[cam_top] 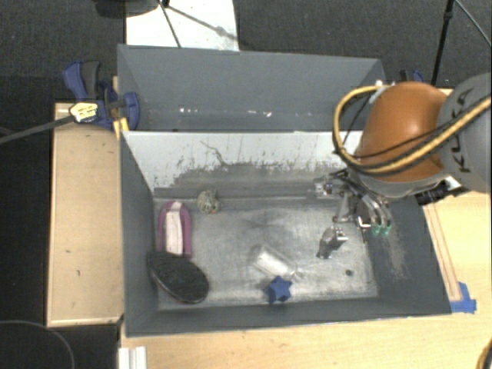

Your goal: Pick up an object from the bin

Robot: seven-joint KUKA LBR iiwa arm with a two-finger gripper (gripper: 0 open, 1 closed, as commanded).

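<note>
Right of the crumpled whitish plastic wrapper (pixel 273 264), which lies on the grey metal bin's (pixel 246 225) floor just above a small blue star-shaped piece (pixel 278 290), the jaws hang nearby, opening state indeterminable.

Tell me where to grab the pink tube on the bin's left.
Probably across the middle of the pink tube, coming straight down from above. It lies flat, long axis running front to back, so its narrow width is easiest to span; the black oval crowds its near end.

Single camera above bin (pixel 246 91), tilted slightly sideways; whole bin framed; arm (pixel 400 133) at right.
</note>
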